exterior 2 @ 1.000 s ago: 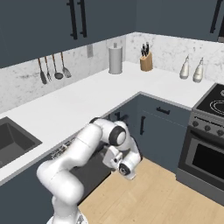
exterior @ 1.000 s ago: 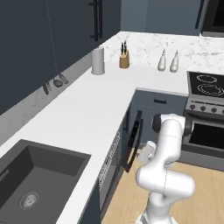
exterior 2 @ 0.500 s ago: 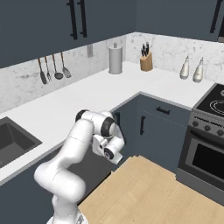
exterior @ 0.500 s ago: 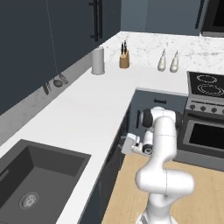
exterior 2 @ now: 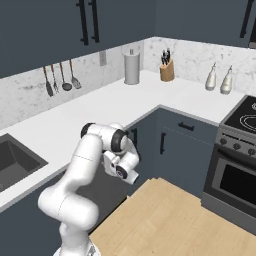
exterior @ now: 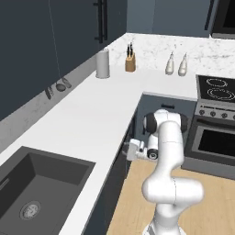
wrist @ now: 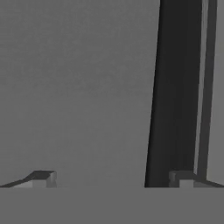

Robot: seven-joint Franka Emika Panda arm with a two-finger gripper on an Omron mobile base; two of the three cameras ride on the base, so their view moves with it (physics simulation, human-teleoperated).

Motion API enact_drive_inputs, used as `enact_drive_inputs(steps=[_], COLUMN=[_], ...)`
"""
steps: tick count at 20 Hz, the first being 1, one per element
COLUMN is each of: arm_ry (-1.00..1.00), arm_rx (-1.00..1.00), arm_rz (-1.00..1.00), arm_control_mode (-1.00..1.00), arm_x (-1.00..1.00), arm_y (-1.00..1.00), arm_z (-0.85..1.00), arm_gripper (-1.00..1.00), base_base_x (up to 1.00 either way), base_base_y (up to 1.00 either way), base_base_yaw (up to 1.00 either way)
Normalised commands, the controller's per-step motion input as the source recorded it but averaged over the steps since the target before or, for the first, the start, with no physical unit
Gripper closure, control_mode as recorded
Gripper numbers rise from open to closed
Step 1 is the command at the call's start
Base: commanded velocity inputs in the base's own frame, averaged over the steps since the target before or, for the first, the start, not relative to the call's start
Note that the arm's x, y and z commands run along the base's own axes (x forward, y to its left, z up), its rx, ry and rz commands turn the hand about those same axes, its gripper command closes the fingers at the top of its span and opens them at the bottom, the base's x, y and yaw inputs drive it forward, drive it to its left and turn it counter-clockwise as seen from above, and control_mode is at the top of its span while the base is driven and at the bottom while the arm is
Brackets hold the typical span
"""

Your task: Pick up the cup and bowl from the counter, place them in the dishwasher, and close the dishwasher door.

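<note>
In the hand view the gripper (wrist: 111, 177) is jammed right up against a flat dark panel (wrist: 78, 87), so you just get the fingertips (wrist: 41, 178) poking in at 6 o'clock and can't tell what that surface is, while the sink (exterior 2: 12, 160) is chopped off at 9 o'clock in the right base view.

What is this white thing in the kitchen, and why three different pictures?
It is a white jointed robot arm on a driving base, in a computer-drawn kitchen. Two pictures come from cameras behind it, to its left and right; the third looks out from its hand. Its two-finger gripper is low, pressed up near the dark slate-blue dishwasher door under the white counter; it holds nothing, fingers apart. On the counter stand a grey cylindrical paper-towel roll, a brown knife block and two pale bottles; a dark sink is set into it.
</note>
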Motion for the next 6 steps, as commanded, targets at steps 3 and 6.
enact_drive_inputs(steps=[3, 6], arm_ry=[0.06, 0.07], arm_rx=[-0.10, -0.09], arm_rz=[0.00, -0.01], arm_control_mode=[-1.00, -1.00], arm_x=[0.28, 0.22], arm_y=[0.69, 0.61], arm_z=[-0.01, -0.03], arm_gripper=[-1.00, -1.00], base_base_x=[0.00, 0.00], base_base_y=[0.00, 0.00], base_base_yaw=[0.00, 0.00])
